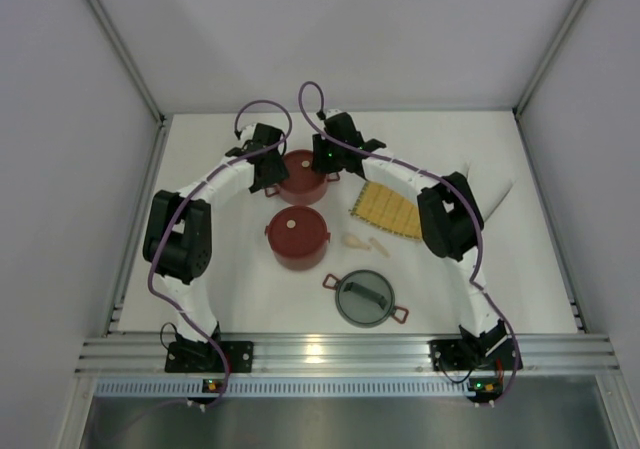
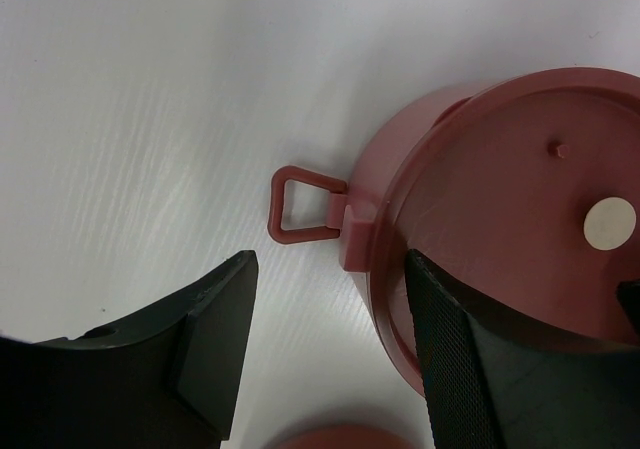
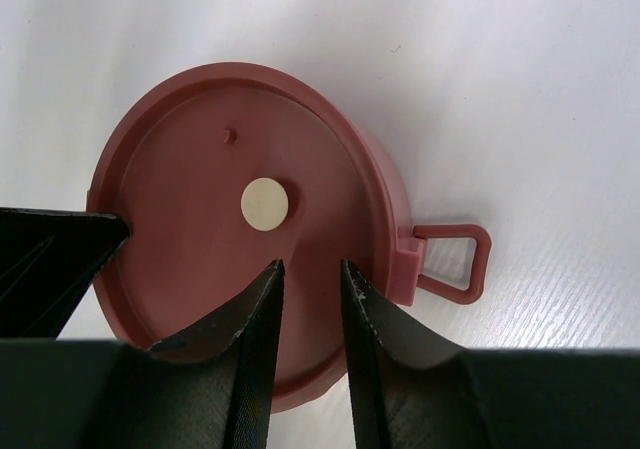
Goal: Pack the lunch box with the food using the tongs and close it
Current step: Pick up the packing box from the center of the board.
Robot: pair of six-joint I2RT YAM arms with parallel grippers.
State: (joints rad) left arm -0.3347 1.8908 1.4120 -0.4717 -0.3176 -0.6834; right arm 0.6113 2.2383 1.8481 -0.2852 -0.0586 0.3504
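The lunch box is in parts. Its far dark-red tier (image 1: 300,176) carries a flat red lid (image 3: 240,219) with a white centre dot. My left gripper (image 2: 330,354) stands open across this tier's rim beside the side handle (image 2: 300,204), one finger (image 2: 455,359) over the lid and the other over the table. My right gripper (image 3: 310,269) hovers above the same lid, jaws slightly apart, nothing between them. A second lidded tier (image 1: 297,237) sits nearer. The grey domed lid (image 1: 364,299) lies in front. No food shows. A pale slender shape (image 1: 500,201), perhaps the tongs, lies by the right arm.
A yellow woven mat (image 1: 388,211) lies right of the tiers, partly under the right arm. Two cream spoon-shaped pieces (image 1: 362,242) rest between the mat and the near tier. White walls close the table in at the back and both sides.
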